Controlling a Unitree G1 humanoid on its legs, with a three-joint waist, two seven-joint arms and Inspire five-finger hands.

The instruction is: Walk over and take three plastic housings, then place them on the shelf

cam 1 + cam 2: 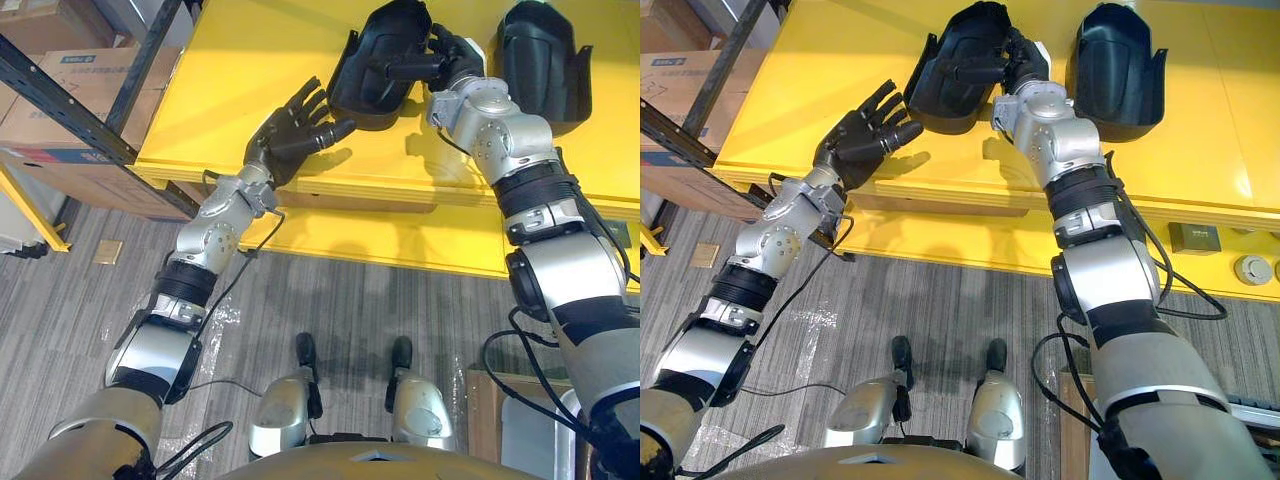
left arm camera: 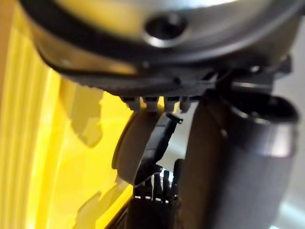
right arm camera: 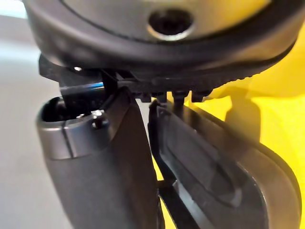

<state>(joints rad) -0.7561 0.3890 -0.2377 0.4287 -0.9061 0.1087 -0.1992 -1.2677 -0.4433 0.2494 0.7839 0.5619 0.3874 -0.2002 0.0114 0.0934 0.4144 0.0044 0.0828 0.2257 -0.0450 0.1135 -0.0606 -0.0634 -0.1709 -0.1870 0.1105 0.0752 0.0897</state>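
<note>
R hand [image 1: 450, 58] fingers spread beside rim of plastic housing [image 1: 362, 80] on yellow shelf [image 1: 225, 90]; 2nd housing [image 1: 545, 60] on its back-of-hand side. L hand [image 1: 292, 132] fingers apart, straight, tips just beside the first housing.

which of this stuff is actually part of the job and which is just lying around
Job: housing beside the open right hand; other housing; open left hand; yellow table under them.
Lying about: cardboard boxes; small dark box and round white part on the lower ledge; brown square on the floor.
</note>
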